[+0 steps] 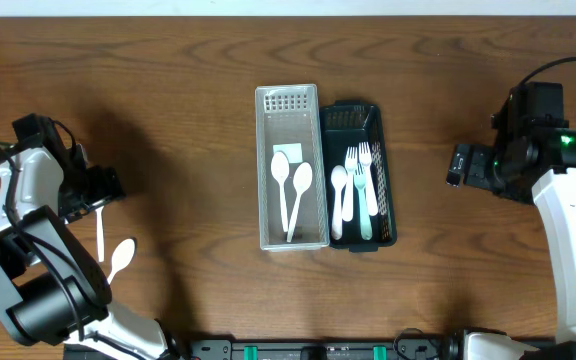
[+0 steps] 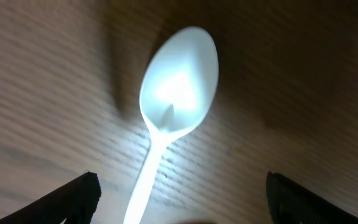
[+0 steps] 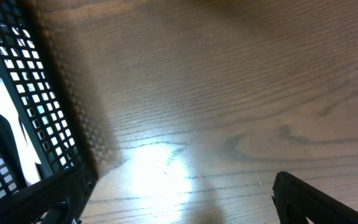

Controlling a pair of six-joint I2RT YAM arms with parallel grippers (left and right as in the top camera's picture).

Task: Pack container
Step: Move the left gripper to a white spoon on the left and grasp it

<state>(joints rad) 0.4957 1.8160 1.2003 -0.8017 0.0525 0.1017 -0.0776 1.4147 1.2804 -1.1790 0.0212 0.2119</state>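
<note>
A white plastic spoon (image 1: 116, 258) lies on the wooden table at the far left; in the left wrist view its bowl (image 2: 179, 78) faces up and its handle runs down between my fingers. My left gripper (image 2: 179, 199) is open, astride the handle, not touching it. A grey tray (image 1: 264, 170) holds two white spoons (image 1: 290, 185). A black mesh basket (image 1: 380, 118) beside it holds white forks and a spoon (image 1: 356, 190). My right gripper (image 3: 185, 199) is open and empty over bare table to the right of the basket (image 3: 36, 118).
My left arm (image 1: 38, 180) stands over the table's left edge and my right arm (image 1: 538, 150) at the far right. Bare wood lies between the arms and the two containers.
</note>
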